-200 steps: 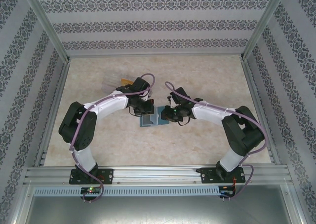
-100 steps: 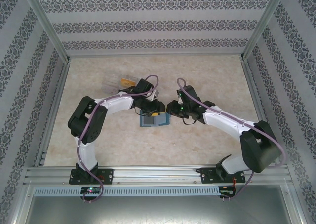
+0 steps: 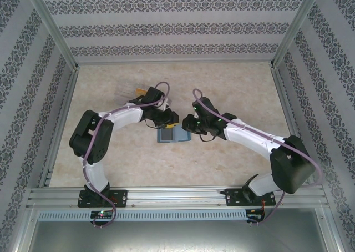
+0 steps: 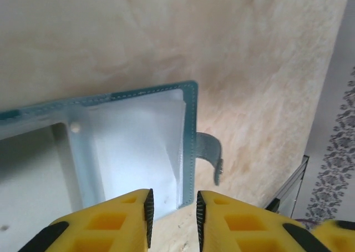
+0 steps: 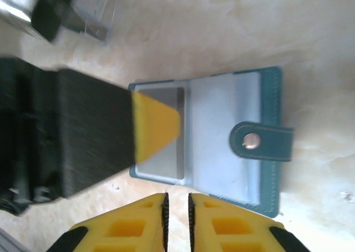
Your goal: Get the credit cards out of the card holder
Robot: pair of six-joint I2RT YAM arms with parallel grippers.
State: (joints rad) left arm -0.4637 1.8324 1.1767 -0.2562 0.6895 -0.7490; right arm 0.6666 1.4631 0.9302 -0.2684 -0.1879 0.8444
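The left arm rises from its base at the near edge, folds at a raised elbow and reaches inward across the bench [image 3: 238,91]. Its left pincer [image 3: 166,120] hangs over the left half of the card holder [image 3: 172,134]. In the left wrist view the yellow jaws stand a narrow gap apart with bare bench between them. A corner of the holder's clear sleeves lies just ahead of the left jaw.

An orange-gold credit card [image 3: 142,91] lies on the bench beside the left forearm, partly hidden by the arm and its cable.

The card holder lies open and flat near the middle of the bench, between the two pincers. Its clasp tab [image 5: 260,142] sticks up from the right edge.

The right arm bends at a far-right elbow and stretches low and leftward. The right pincer [image 3: 191,127] sits just beside the holder's right edge, its jaws a thin slit apart and gripping nothing.

In the right wrist view a grey panel [image 5: 165,159] shows in the holder's left pocket, half covered by the left pincer's finger. Whether it is a card I cannot tell.
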